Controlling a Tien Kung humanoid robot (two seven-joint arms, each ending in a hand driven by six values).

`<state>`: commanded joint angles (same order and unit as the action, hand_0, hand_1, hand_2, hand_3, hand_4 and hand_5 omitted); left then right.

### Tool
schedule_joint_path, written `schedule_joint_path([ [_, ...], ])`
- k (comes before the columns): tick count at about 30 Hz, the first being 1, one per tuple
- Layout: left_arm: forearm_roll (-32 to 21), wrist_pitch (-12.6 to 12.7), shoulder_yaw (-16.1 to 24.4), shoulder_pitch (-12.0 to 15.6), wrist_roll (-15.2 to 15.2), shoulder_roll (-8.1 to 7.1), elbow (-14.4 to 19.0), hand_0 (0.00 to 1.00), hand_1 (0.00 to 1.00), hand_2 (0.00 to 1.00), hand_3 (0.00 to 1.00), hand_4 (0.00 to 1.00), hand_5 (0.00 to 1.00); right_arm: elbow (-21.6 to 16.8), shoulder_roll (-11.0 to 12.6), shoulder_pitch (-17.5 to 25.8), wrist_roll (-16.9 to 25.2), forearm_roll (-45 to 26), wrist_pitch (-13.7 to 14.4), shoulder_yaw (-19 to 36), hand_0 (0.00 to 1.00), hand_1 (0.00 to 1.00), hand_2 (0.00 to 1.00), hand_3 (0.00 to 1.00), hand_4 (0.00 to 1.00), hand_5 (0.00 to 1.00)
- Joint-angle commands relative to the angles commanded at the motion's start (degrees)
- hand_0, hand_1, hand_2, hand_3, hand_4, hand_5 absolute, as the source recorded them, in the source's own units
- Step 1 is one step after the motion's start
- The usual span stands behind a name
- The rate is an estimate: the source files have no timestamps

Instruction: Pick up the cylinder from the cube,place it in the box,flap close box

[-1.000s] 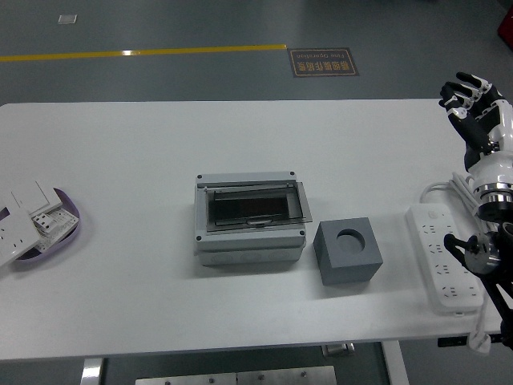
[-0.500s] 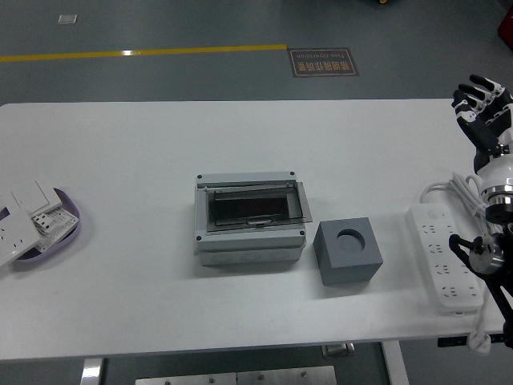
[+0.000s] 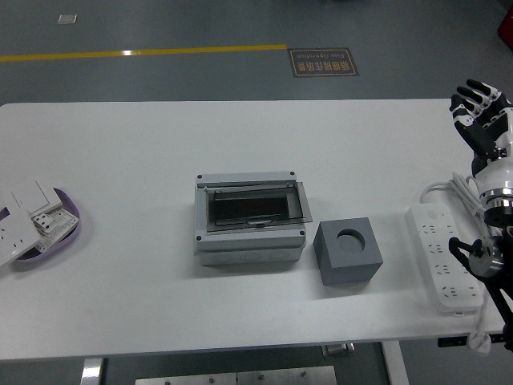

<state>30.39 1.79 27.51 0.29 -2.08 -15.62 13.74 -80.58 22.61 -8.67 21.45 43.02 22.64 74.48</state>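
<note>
The right hand (image 3: 479, 112) was up at the far right edge of the table (image 3: 144, 160), fingers (image 3: 473, 90) loosely spread, nothing in it. Well off to its left and nearer the front edge sat the cube (image 3: 348, 250), round hole on top, no cylinder showing in it. Just left of the cube was the box (image 3: 249, 218), clear flap down over a dark inside; couldn't tell if the cylinder was in there. Right below the hand lay a power strip (image 3: 446, 257).
</note>
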Motion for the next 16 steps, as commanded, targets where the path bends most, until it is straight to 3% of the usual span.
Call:
schedule_joint_path([
  [16, 0.3, 0.0, 0.2, 0.1, 0.1, 0.00, 0.0, 0.594, 0.627, 0.615, 0.635, 0.685, 0.213, -0.1, 0.1, 0.5, -0.8, 0.4, -0.5, 0.4, 0.699, 0.669, 0.681, 0.684, 0.695, 0.011],
])
